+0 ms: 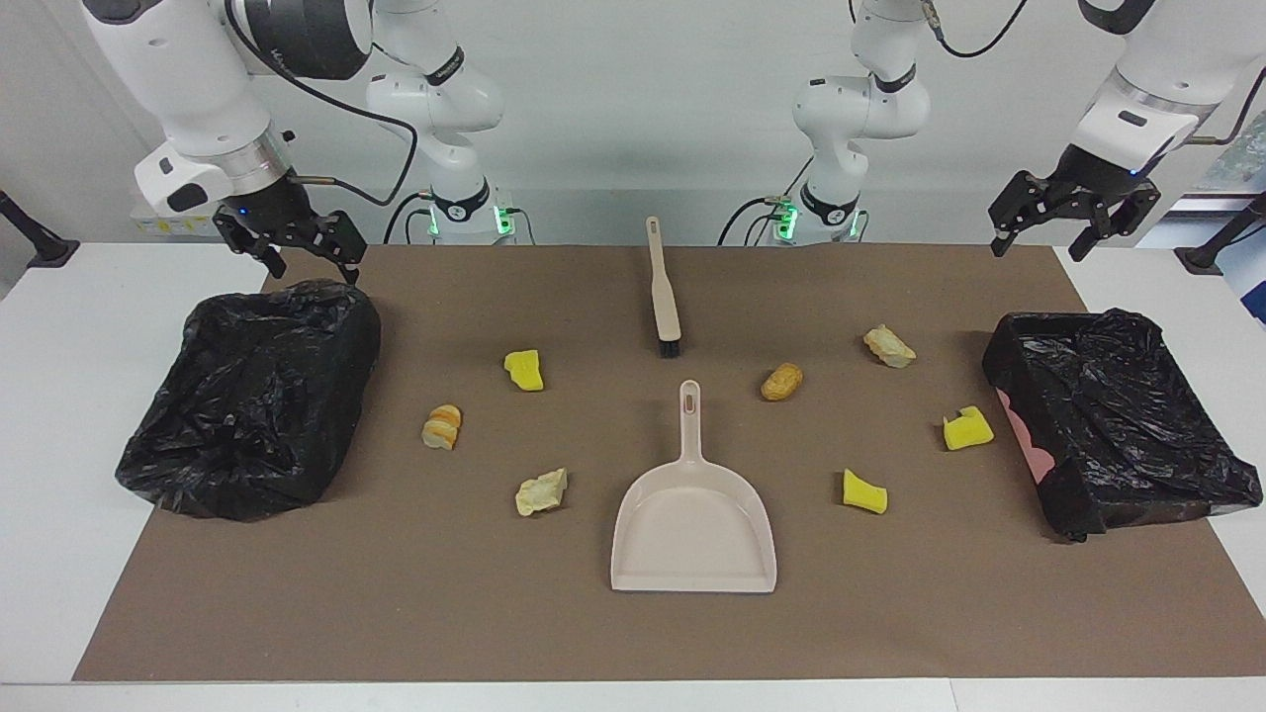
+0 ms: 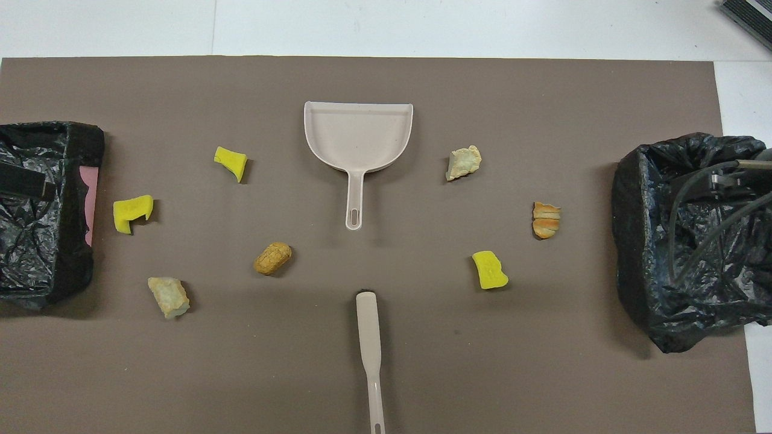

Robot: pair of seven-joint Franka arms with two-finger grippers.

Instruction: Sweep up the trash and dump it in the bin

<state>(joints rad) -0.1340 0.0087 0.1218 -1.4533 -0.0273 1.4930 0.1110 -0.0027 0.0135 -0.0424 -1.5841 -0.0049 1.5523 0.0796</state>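
Nothing is in hand yet. The left gripper hangs with jaws spread over the black-bagged bin with a pink wall showing at the left arm's end; the right gripper hangs the same way, jaws released, over the other bin draped in crumpled black plastic.

The trash is scattered across the flat brown paper mat: seven bits, yellow sponge chunks and tan bread-like lumps, ringed around the beige plastic dustpan. The beige long-handled brush with black bristles lies nearer the robots, bristles toward the pan's handle.

The risks, as I judge them: the sponge is light and may bounce or roll off the bristles instead of riding into the pan; the pan itself could skate on that smooth mat unless pinned; the loose bag plastic might fold over a bin's mouth and shed the load. The widely spread bits mean long sweeps, and strays.

The mat covers a white tabletop; a plain pale wall rises past the arm bases.
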